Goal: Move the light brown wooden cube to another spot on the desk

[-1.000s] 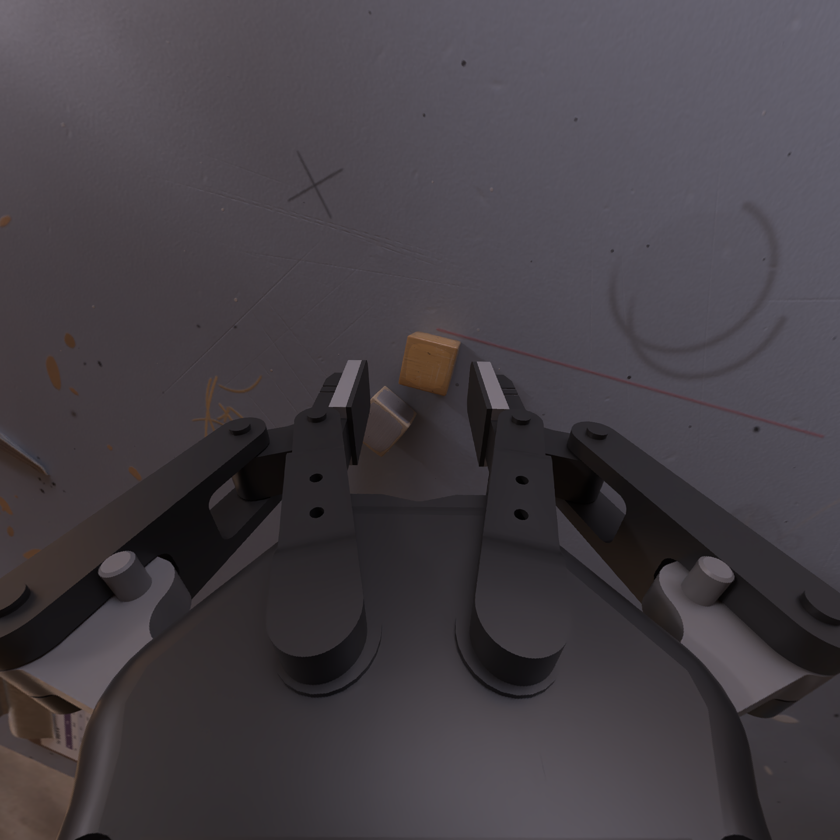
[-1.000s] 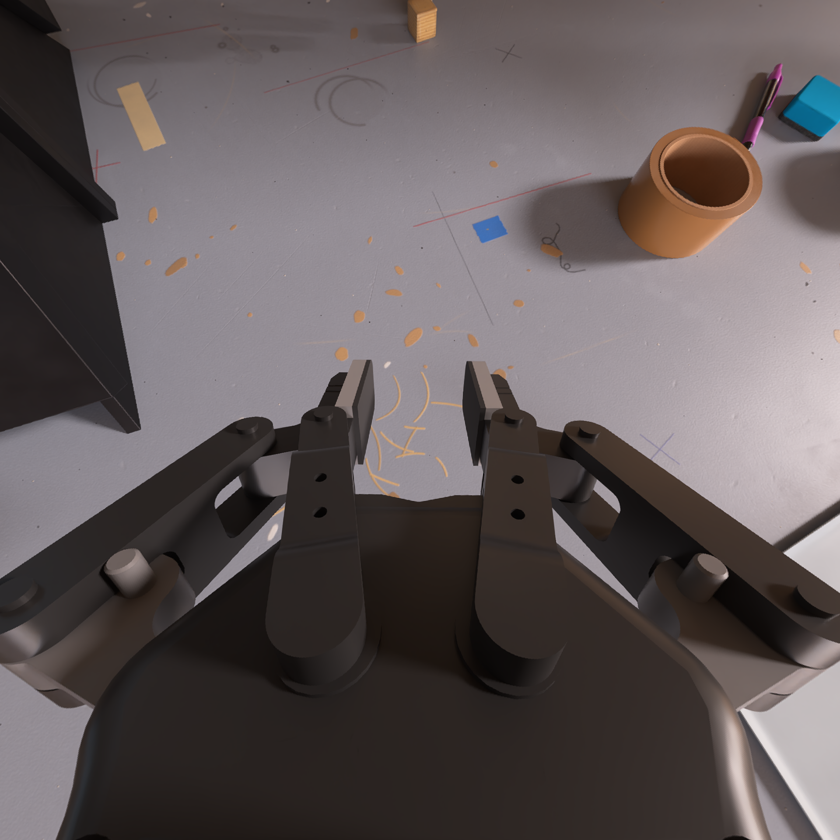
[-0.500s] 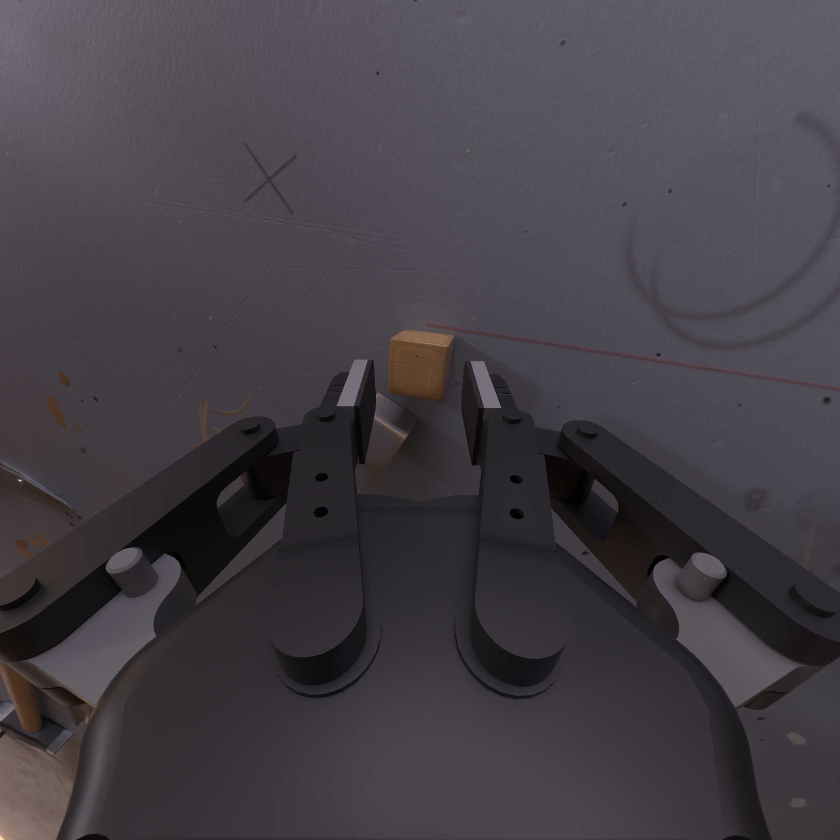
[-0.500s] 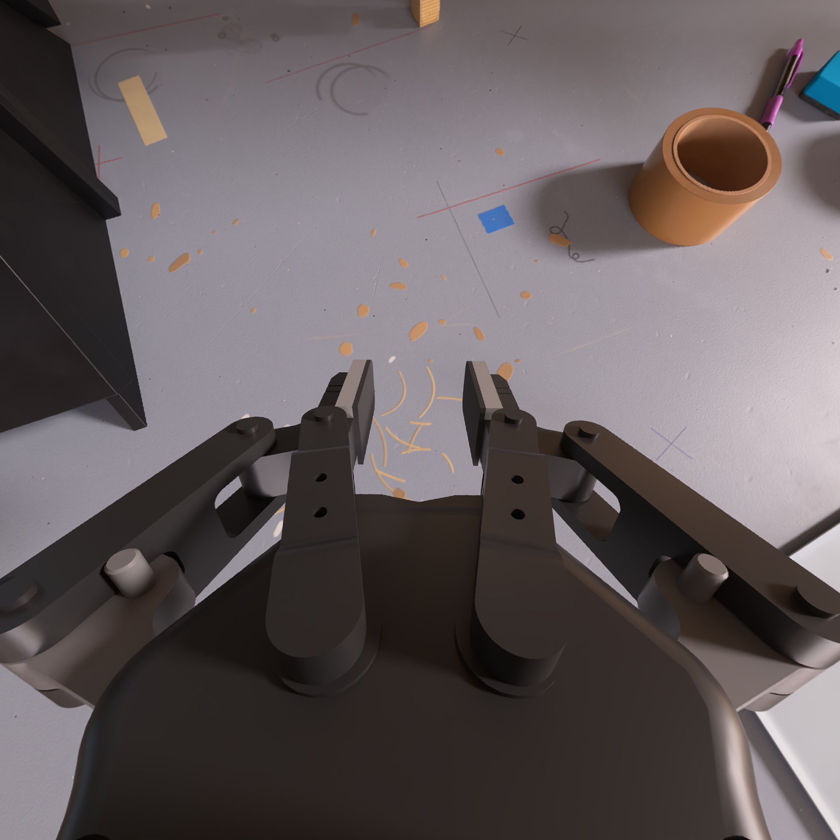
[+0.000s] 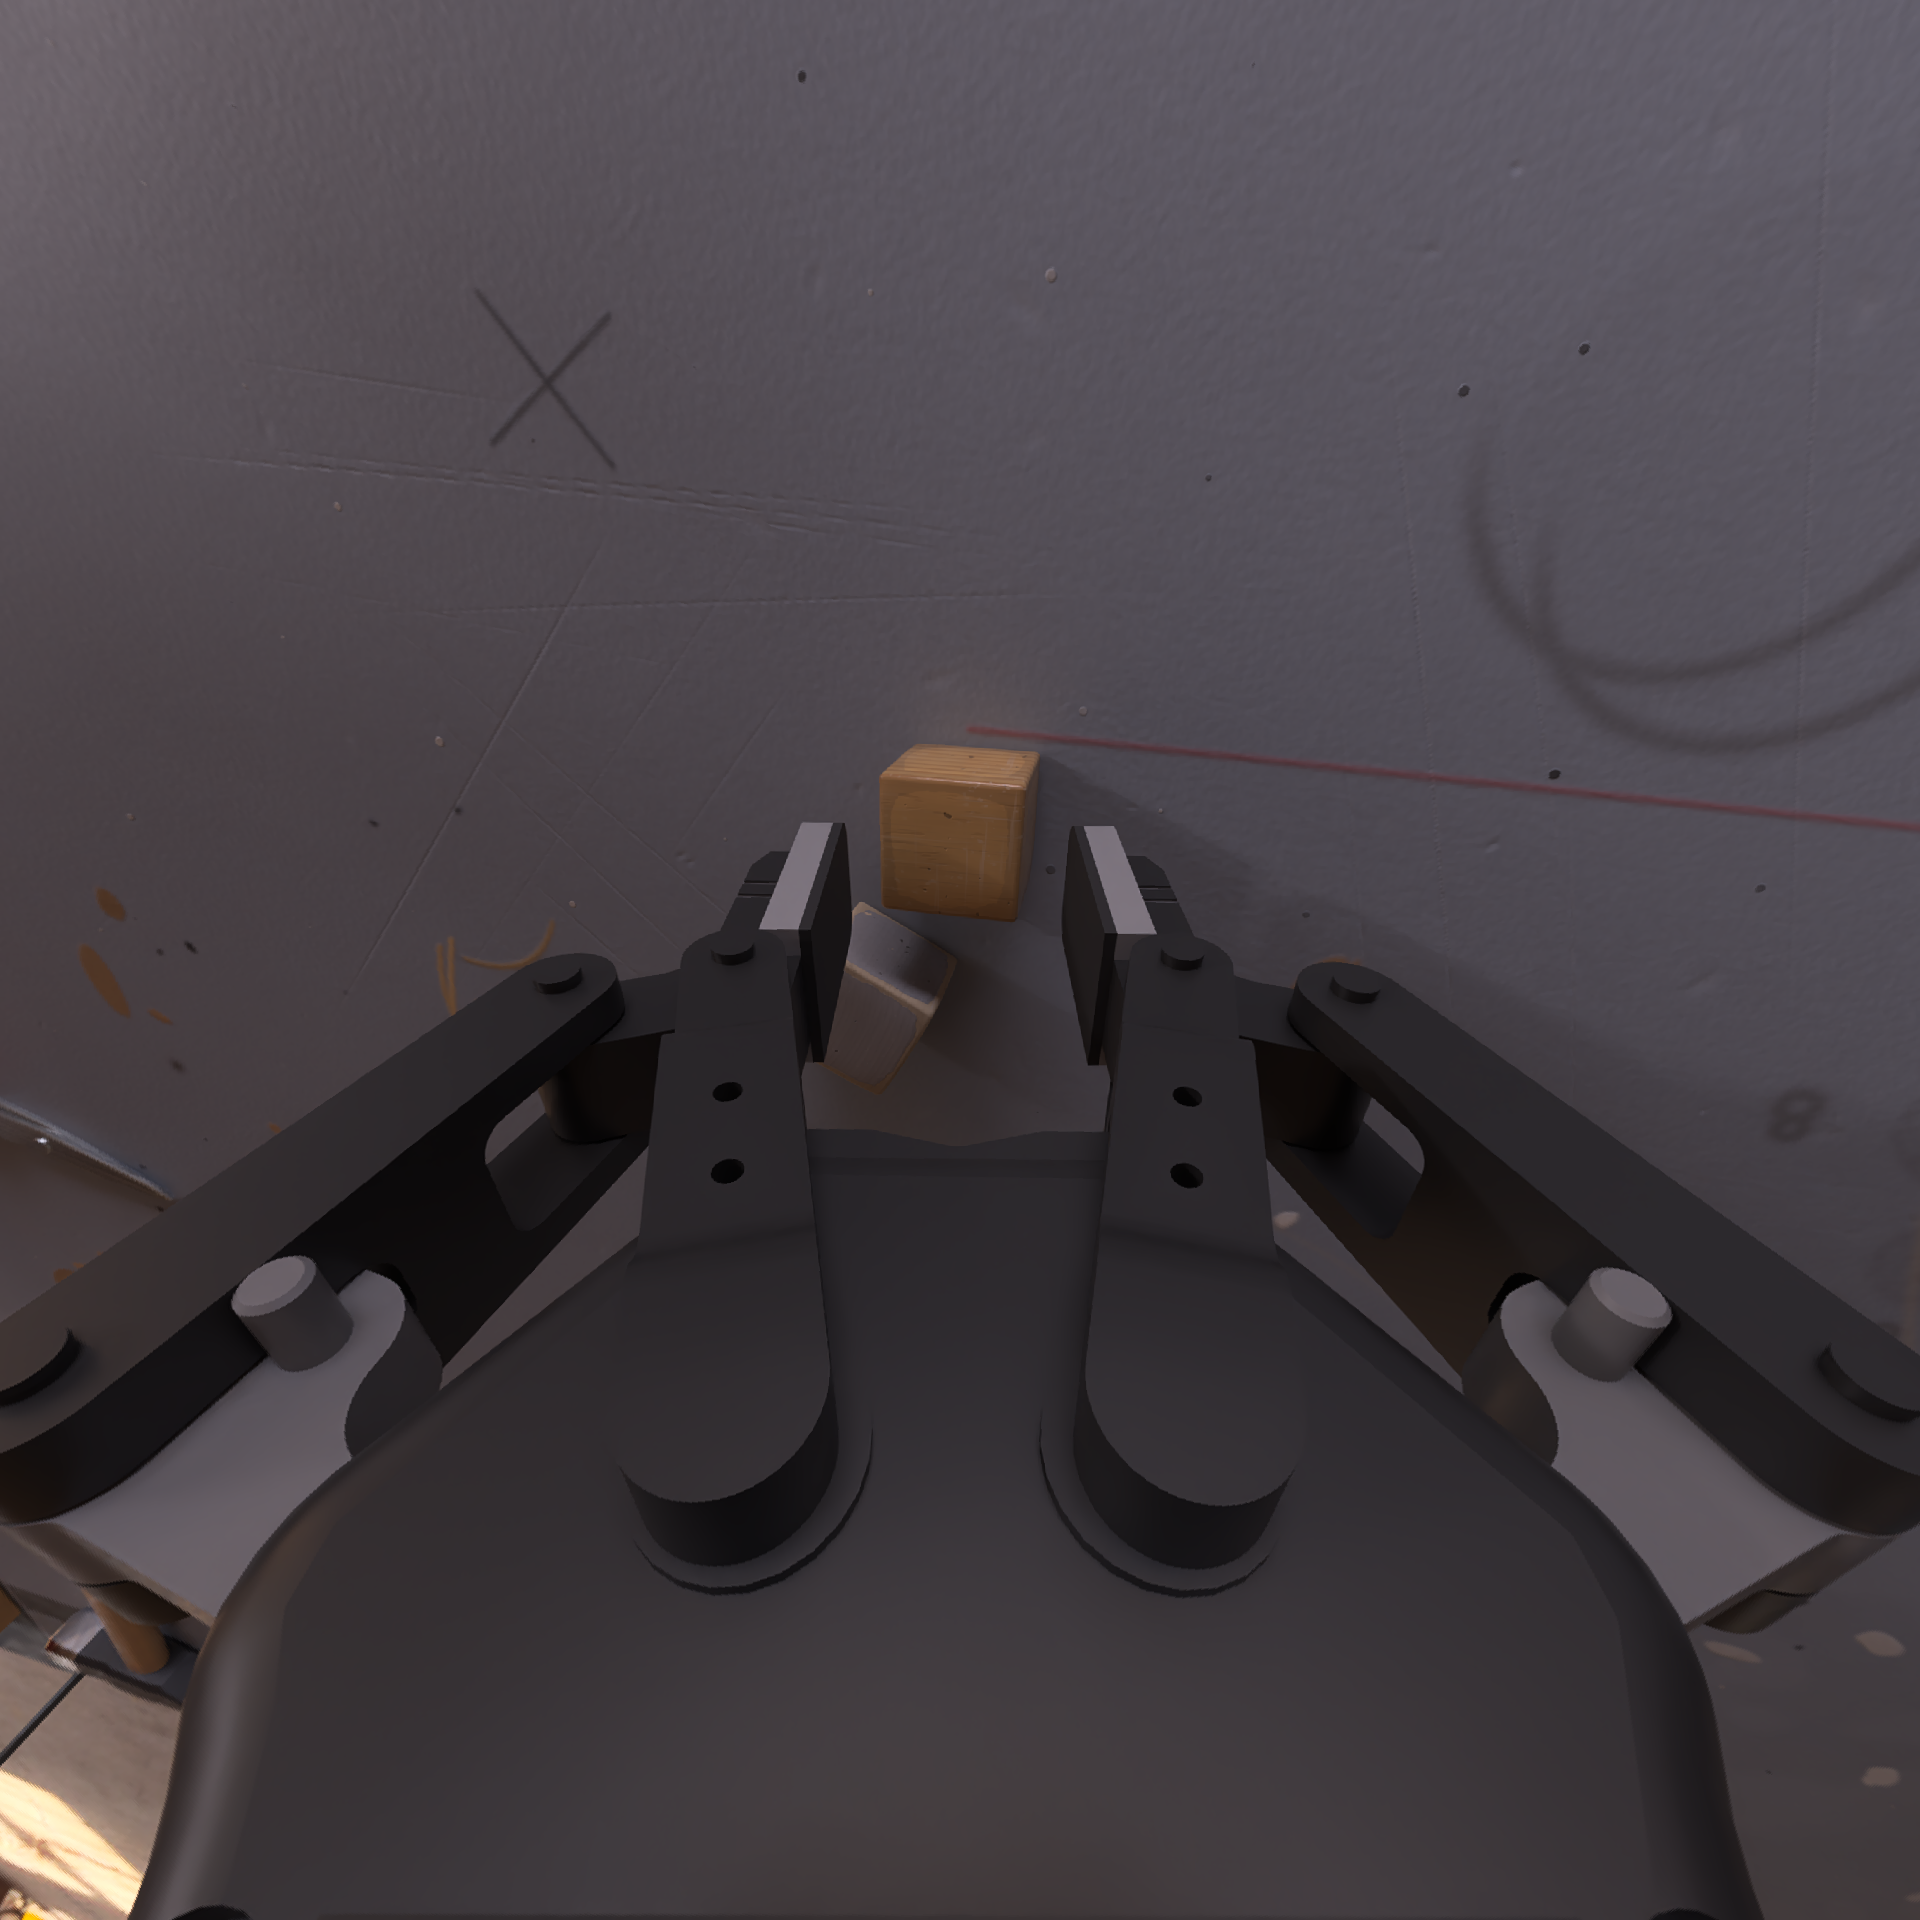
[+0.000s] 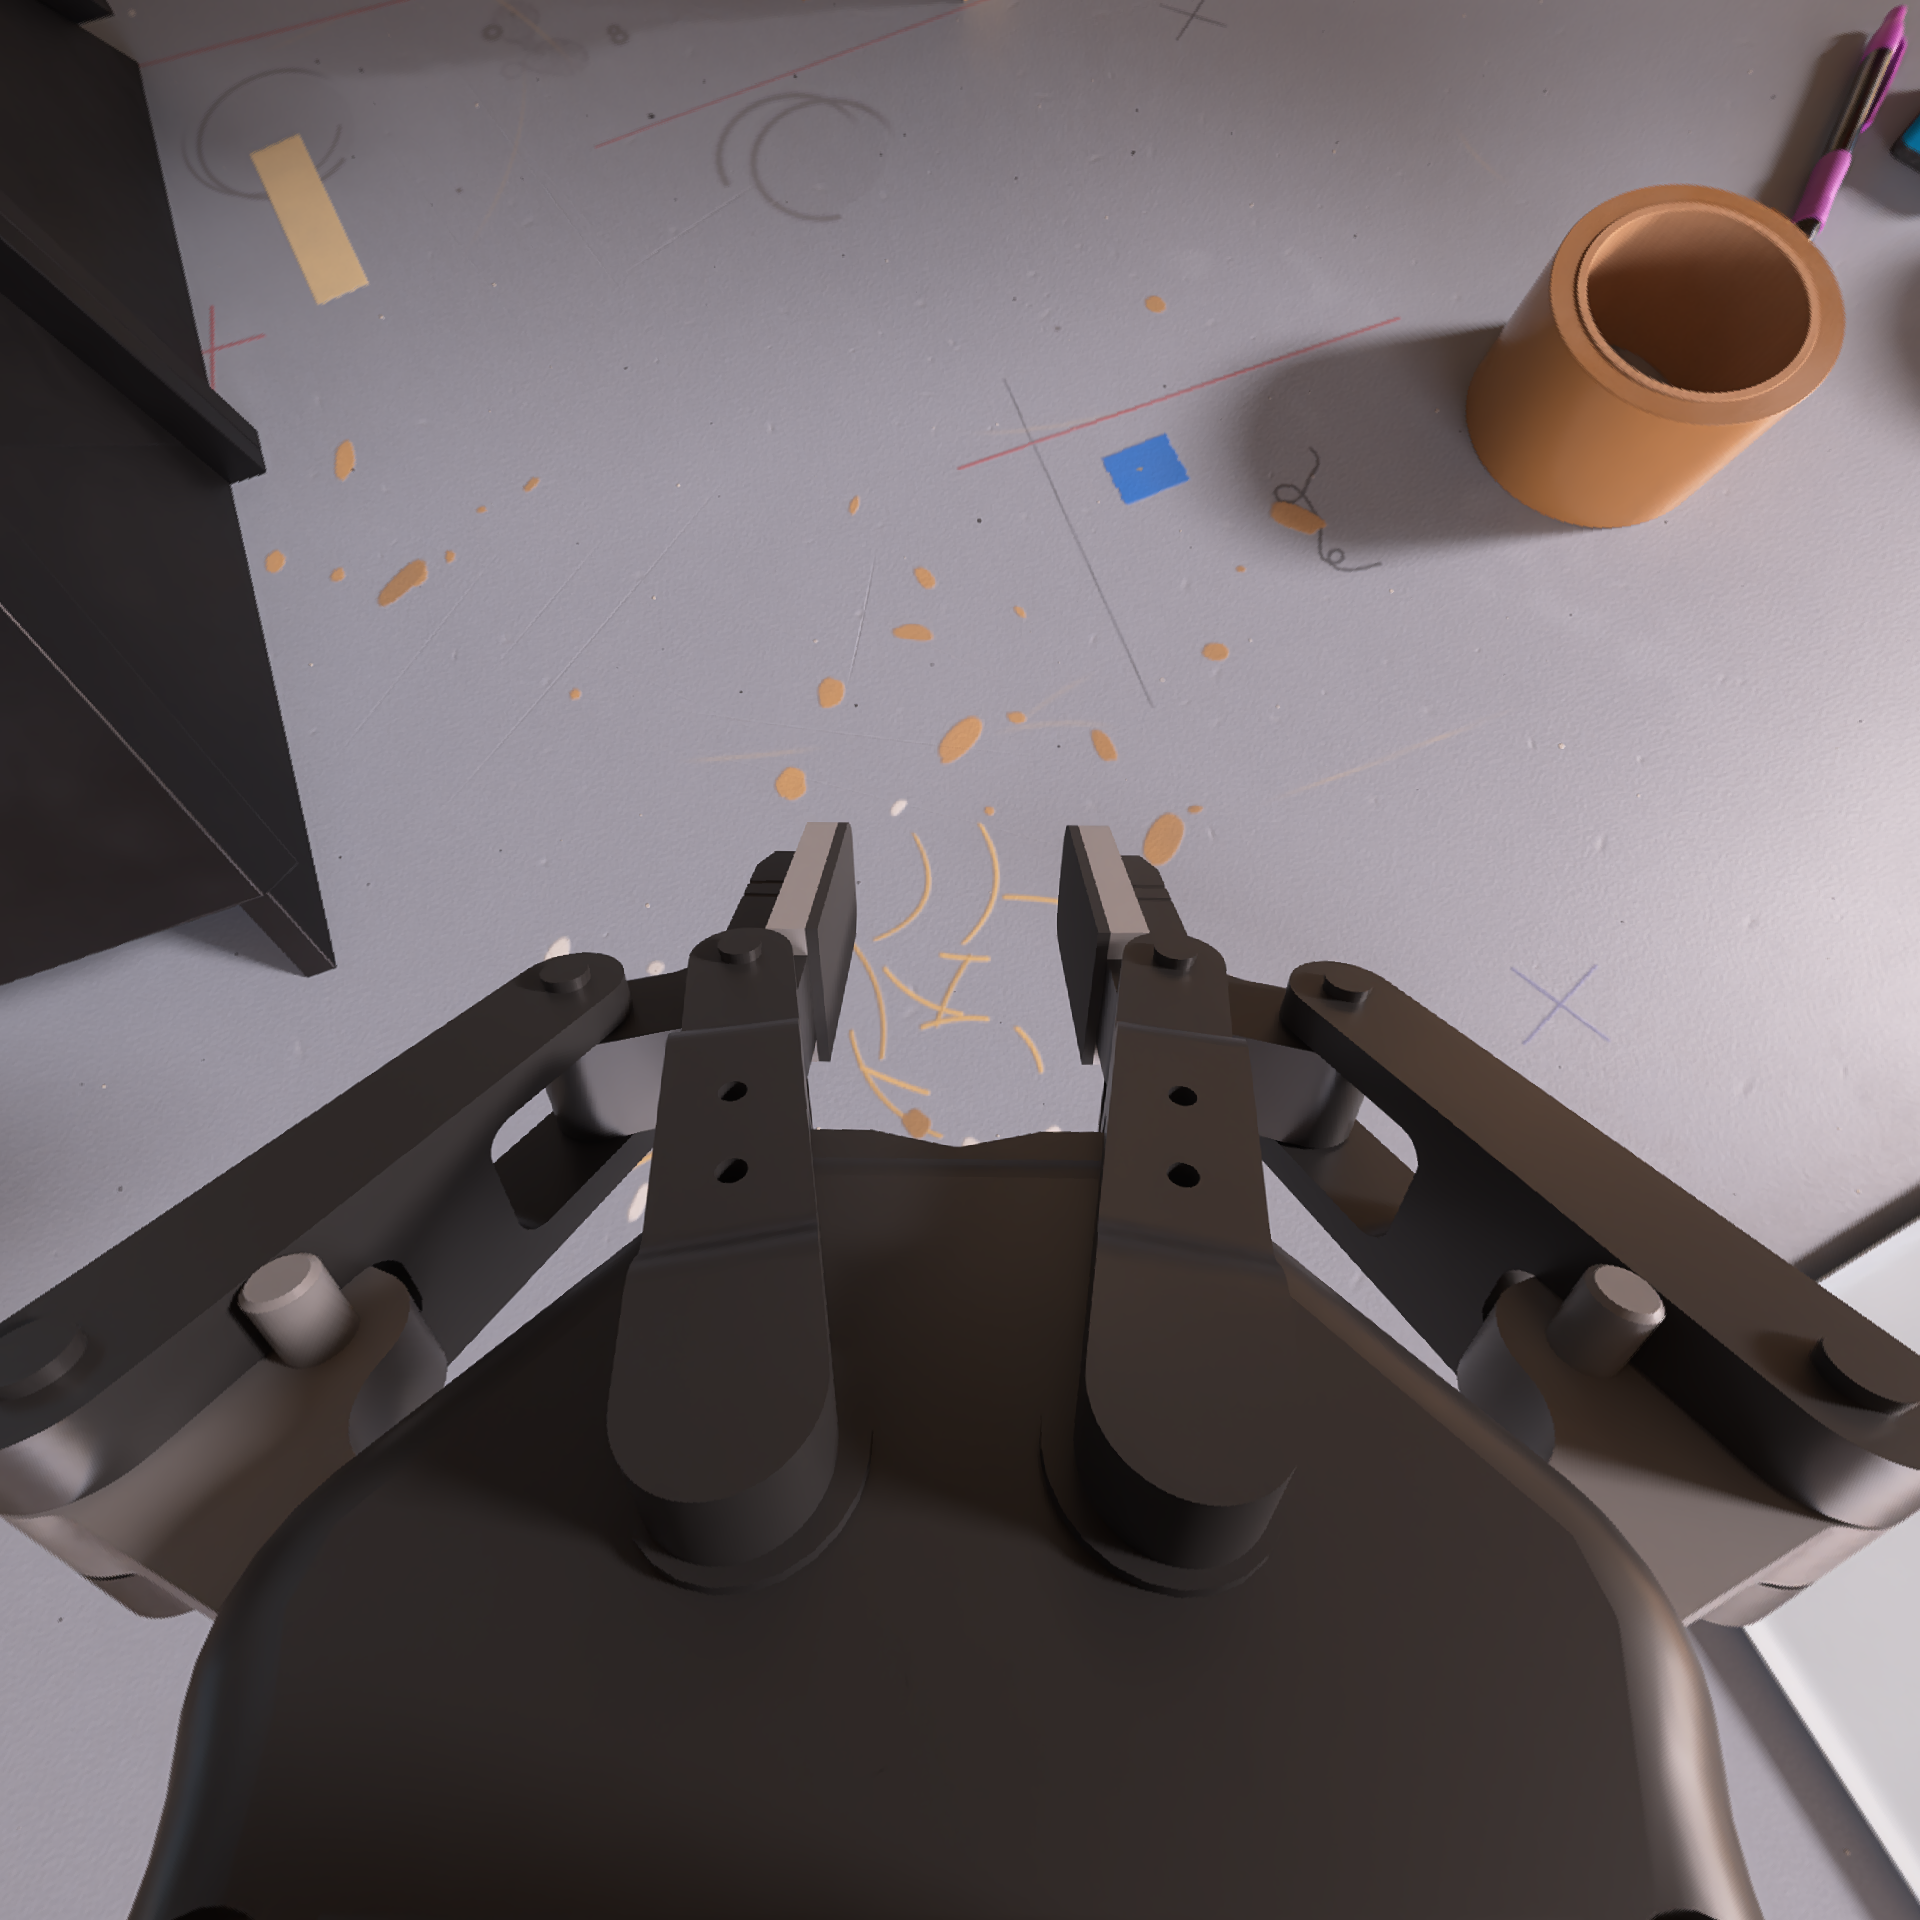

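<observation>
In the left wrist view the light brown wooden cube [image 5: 958, 831] sits on the grey desk [image 5: 1039, 416], just past my fingertips and in line with the gap between them. A paler grey-white block [image 5: 885, 1023] lies tilted beside the left finger, nearer to me than the cube. My left gripper [image 5: 956, 914] is open and empty, hovering over both. My right gripper [image 6: 956, 914] is open and empty above orange scribbles on the desk; the cube does not show in the right wrist view.
An orange-brown tape roll [image 6: 1652, 353] stands at the right wrist view's upper right, with a pink pen [image 6: 1849, 114] behind it. A black shelf unit [image 6: 114, 540] fills the left side. A white sheet edge [image 6: 1860, 1558] lies at the lower right.
My left gripper has swung so the cube now sits squarely ahead of the finger gap and looks closer. My right gripper has moved closer to the desk, so the tape roll slid right and the cube left its view.
</observation>
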Controlling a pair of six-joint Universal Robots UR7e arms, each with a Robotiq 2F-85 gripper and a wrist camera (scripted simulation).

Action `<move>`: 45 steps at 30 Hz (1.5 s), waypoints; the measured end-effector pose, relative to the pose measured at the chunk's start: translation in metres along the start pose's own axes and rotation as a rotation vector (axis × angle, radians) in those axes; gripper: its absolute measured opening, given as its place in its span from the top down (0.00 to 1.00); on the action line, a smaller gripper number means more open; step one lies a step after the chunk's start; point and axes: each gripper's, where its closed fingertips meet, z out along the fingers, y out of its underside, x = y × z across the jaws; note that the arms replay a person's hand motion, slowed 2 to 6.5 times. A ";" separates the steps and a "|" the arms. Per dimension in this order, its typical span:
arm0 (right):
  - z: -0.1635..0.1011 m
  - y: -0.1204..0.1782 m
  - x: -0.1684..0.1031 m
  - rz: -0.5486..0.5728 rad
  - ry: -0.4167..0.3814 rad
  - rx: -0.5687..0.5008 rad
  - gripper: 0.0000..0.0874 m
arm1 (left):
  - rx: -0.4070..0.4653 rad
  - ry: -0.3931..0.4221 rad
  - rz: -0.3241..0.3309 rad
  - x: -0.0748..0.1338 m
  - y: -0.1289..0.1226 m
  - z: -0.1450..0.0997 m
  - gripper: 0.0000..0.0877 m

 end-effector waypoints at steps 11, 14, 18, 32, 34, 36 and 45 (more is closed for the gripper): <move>0.005 0.004 0.002 0.016 -0.013 -0.025 0.59 | -0.027 0.014 0.014 0.000 0.002 0.009 0.61; 0.005 0.005 0.002 0.021 -0.014 -0.031 0.59 | -0.030 0.021 0.014 0.001 0.002 0.010 0.64; 0.005 0.007 0.003 0.027 -0.016 -0.034 0.60 | -0.029 0.023 0.014 0.000 0.002 0.011 0.66; 0.003 0.008 0.004 0.038 -0.021 -0.023 0.61 | 0.026 0.001 0.012 -0.003 -0.010 -0.004 0.70; 0.003 0.008 0.004 0.038 -0.021 -0.022 0.61 | 0.037 -0.006 0.010 -0.005 -0.011 -0.008 0.70; 0.003 0.008 0.004 0.039 -0.022 -0.021 0.61 | 0.048 -0.018 0.007 -0.007 -0.013 -0.014 0.70; 0.002 0.010 0.004 0.049 -0.029 -0.019 0.62 | 0.116 -0.112 0.005 -0.026 -0.025 -0.053 0.70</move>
